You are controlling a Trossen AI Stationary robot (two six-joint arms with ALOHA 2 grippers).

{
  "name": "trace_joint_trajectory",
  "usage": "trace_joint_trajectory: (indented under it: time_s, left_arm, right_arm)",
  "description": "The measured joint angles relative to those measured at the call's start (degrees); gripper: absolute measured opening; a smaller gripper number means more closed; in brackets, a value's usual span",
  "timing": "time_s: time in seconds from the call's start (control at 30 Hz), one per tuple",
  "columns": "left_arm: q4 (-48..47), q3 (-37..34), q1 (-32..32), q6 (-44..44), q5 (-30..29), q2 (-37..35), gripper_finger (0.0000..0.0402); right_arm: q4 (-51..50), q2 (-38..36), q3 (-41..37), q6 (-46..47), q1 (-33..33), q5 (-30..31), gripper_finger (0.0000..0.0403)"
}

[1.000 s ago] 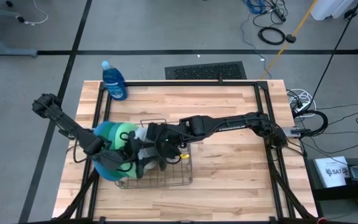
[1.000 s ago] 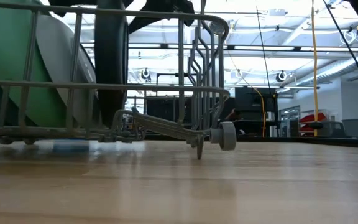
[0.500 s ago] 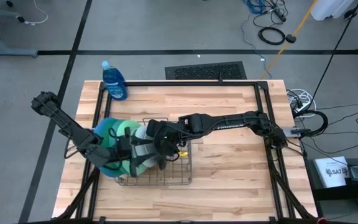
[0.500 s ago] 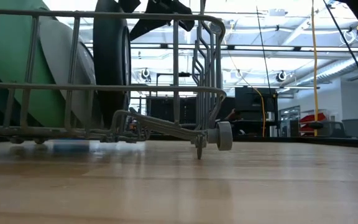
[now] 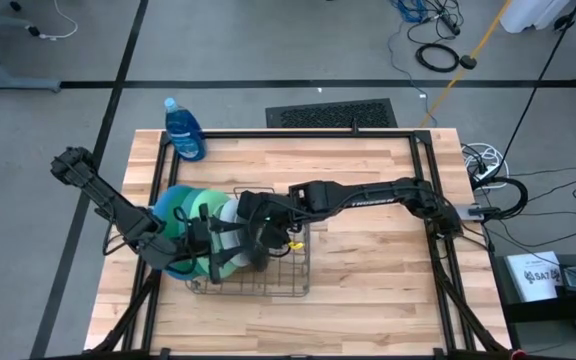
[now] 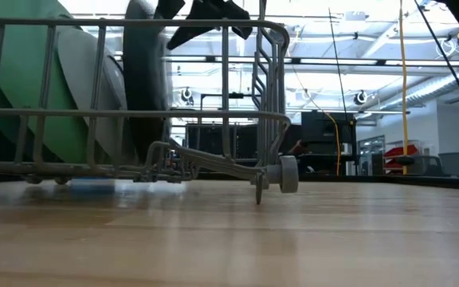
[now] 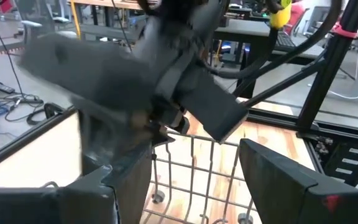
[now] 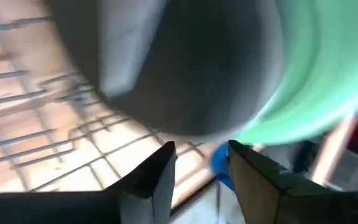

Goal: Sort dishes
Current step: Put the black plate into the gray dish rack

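The grey wire rack (image 5: pixel 278 275) stands left of the table's middle. Several plates stand on edge in it: blue (image 5: pixel 171 212), green (image 5: pixel 198 207), pale (image 5: pixel 230 212), and a black plate (image 6: pixel 146 80) nearest the rack's empty end. My right gripper (image 8: pixel 201 162) hovers just above the black plate's (image 8: pixel 185 74) top rim, fingers apart with nothing between them. My left gripper (image 7: pixel 194 174) is open above the plates in the rack, facing the right gripper across the rack. My right gripper stands close over the black plate's top rim (image 6: pixel 143 9), slanting down from the table's right. The blur hides whether a finger touches the rim.
A blue soap bottle (image 5: pixel 184 132) stands at the far left corner. Black frame rails (image 5: pixel 418 180) run along the table's edges. The rack's right half (image 6: pixel 237 119) holds no plates. Bare wood lies to the right and near side.
My left gripper has risen a little above the plates. The black plate, sharp a second ago in the low view, is now blurred and has shifted slightly in the rack. The rack itself has slid a little.
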Motion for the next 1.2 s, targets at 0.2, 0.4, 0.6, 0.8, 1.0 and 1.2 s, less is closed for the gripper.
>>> trace_joint_trajectory:
  time_s: [0.2, 0.4, 0.6, 0.8, 1.0, 1.2]
  left_arm:
    - [0.0, -0.1, 0.0, 0.0, -0.2, 0.0, 0.0240]
    - [0.0, -0.1, 0.0, 0.0, -0.3, 0.0, 0.0240]
    - [0.0, -0.1, 0.0, -0.1, -0.3, 0.0, 0.0240]
    - [-0.2, -0.1, 0.0, 0.0, -0.3, 0.0, 0.0240]
    - [-1.1, -0.1, 0.0, -1.1, -0.3, 0.0, 0.0240]
    - [-1.1, -0.1, 0.0, -1.3, -0.3, 0.0, 0.0240]
  right_arm:
    - [-1.0, 0.1, -0.2, -2.7, 0.4, -0.1, 0.0087]
    - [-0.6, 0.1, -0.1, -2.0, 0.6, 2.6, 0.0047]
    - [-1.5, -1.0, 0.4, 3.4, 1.1, 5.9, 0.0067]
    - [-3.0, -1.6, 0.6, 15.1, 3.3, 3.0, 0.0112]
    - [-9.3, -1.6, 0.6, 30.9, 2.2, -10.7, 0.0133]
    - [-4.3, -1.5, 0.5, 37.3, 4.2, -18.0, 0.0129]
